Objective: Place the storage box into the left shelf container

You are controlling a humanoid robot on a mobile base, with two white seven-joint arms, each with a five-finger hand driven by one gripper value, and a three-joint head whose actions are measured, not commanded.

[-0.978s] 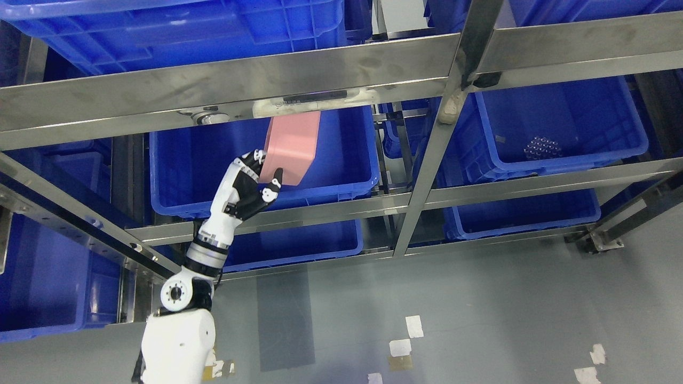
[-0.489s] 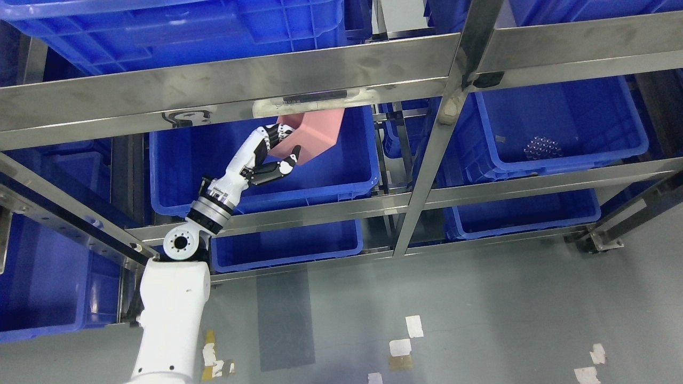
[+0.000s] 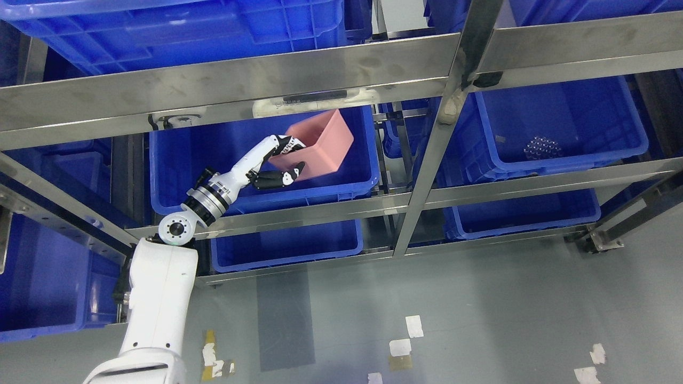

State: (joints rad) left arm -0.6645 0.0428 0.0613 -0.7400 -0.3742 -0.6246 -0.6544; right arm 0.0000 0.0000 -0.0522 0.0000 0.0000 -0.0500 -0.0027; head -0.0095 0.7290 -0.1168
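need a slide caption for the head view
Left hand holds a pink storage box tilted inside the left blue bin on the steel shelf.

Steel shelving rack (image 3: 421, 197) over grey floor (image 3: 480, 309).
Holds blue bins (image 3: 560, 128) on several levels; tape patches (image 3: 400, 346) stuck near, right of centre.

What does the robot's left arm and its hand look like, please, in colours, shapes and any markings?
The left arm has a smooth, glossy white shell. A round white joint with a dark centre sits at the elbow, followed by a silver and black ringed collar and a slim white forearm. The left hand is black with white segments, and its fingers are black with white tips. No loose cables or markings are visible.
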